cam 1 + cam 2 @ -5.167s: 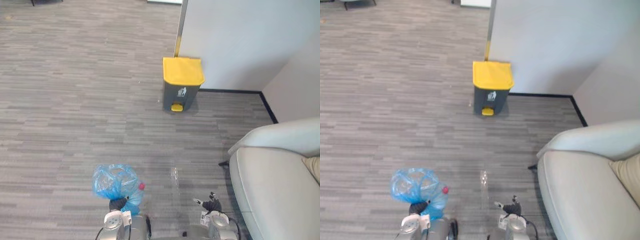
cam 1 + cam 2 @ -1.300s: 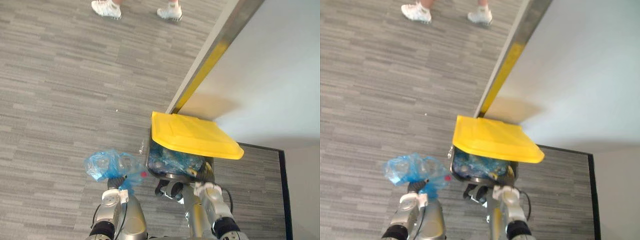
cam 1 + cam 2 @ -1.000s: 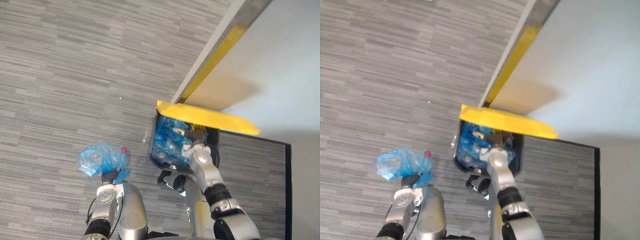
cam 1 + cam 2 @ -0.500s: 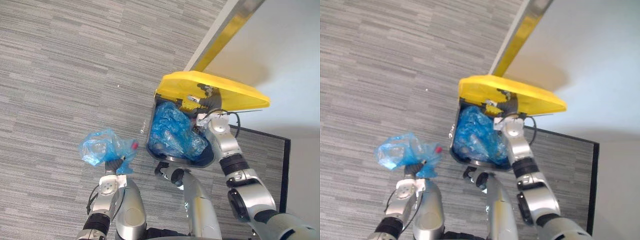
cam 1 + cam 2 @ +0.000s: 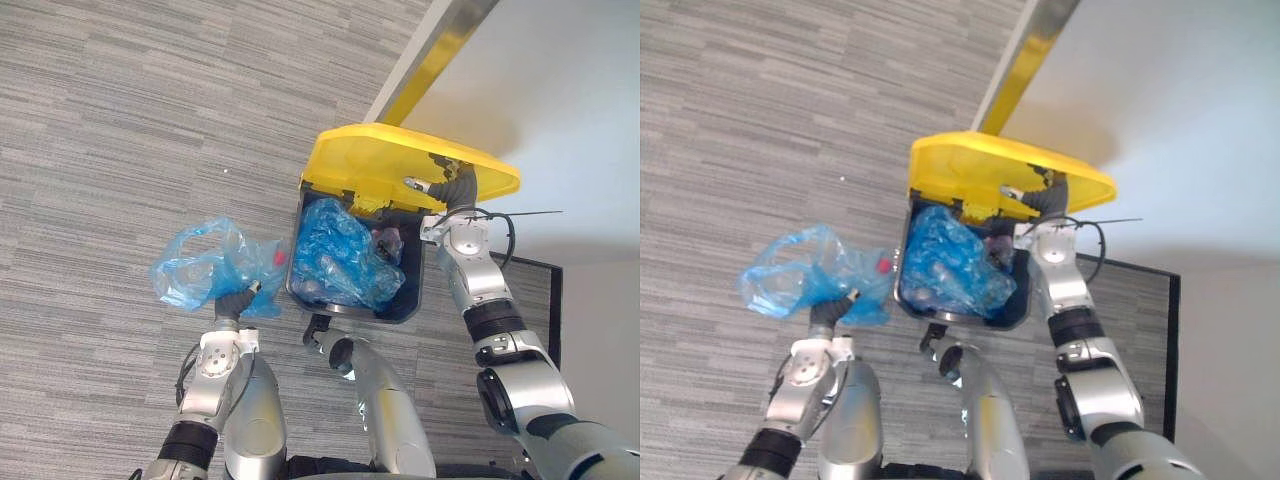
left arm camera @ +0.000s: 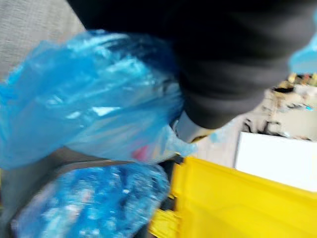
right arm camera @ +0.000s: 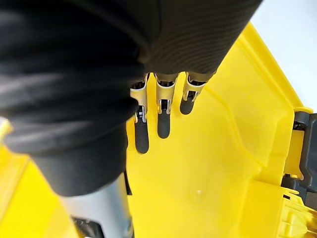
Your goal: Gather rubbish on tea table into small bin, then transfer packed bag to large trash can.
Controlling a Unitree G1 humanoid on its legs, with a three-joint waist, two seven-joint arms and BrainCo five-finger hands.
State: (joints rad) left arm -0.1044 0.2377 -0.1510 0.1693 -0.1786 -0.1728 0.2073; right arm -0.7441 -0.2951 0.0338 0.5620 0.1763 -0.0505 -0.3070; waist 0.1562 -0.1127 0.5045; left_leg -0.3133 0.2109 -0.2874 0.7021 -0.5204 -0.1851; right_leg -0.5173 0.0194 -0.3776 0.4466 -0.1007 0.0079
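L hand [image 5: 232, 303] fisted on blue bag [image 5: 203, 266] neck; looks light, floppy, so grip there. R hand [image 5: 452, 188], fingers straight, props lid [image 5: 385, 165].

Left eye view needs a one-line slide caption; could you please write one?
Right hand props up the yellow lid of the trash can; left hand holds a blue bag beside it.
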